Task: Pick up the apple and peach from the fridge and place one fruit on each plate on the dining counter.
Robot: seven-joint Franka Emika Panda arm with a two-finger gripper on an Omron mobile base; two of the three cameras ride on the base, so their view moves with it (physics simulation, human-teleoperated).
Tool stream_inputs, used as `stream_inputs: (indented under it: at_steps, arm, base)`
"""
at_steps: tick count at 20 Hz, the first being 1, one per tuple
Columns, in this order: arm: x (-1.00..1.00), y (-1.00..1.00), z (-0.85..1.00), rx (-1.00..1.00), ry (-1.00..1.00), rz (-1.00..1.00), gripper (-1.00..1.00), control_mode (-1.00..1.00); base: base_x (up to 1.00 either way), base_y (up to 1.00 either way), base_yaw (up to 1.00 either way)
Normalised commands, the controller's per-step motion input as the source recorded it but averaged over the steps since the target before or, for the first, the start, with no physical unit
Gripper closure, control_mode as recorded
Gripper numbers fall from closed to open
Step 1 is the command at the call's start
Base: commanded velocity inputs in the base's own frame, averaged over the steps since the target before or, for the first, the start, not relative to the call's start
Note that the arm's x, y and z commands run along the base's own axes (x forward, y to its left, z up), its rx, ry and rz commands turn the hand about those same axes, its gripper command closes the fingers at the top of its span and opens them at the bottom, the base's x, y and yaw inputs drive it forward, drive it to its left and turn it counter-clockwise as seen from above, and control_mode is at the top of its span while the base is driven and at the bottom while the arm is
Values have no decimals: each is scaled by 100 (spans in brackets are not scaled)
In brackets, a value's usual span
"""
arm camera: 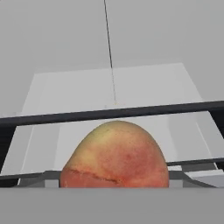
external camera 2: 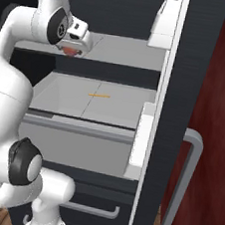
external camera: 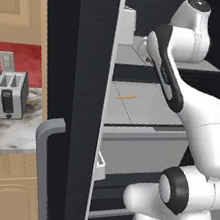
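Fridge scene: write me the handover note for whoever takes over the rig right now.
Pincer: up at the upper shelf inside the open fridge, with a red-yellow fruit right at it; the fingertips are hidden, so a grip cannot be confirmed.
Apple or peach: cannot tell which this is. A small orange streak lies on the lower shelf.
Done: fridge doors open, arm reached in.
Left: secure this fruit, carry it to a plate.

Flat, even rendered light, soft shadows, slightly blurry throughout, no glare

A red-yellow peach (arm camera: pixel 114 156) is seen over a grey shelf (external camera 2: pixel 117 50) inside the black fridge (external camera: pixel 82 77), doors swung open.
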Motion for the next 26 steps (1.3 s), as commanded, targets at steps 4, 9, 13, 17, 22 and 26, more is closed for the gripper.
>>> stream_inputs:
  at_steps: [4, 9, 13, 17, 22, 26]
  arm:
    - [-100, -13, 0, 0, -13, 0, 100, -100]
    - [-100, -12, -1, 0, -9, 0, 100, -100]
    - [-100, -4, -15, 0, -2, 0, 100, -100]
    - [-100, 0, -6, 0, 0, 0, 100, -100]
    - [-91, 0, 0, 2, 0, 0, 100, -100]
    - [-33, 0, 0, 1, 0, 0, 100, -100]
  base:
    - [0, 0, 0]
    - [0, 0, 0]
    - [0, 0, 0]
    - [0, 0, 0]
    - [0, 0, 0]
    - [0, 0, 0]
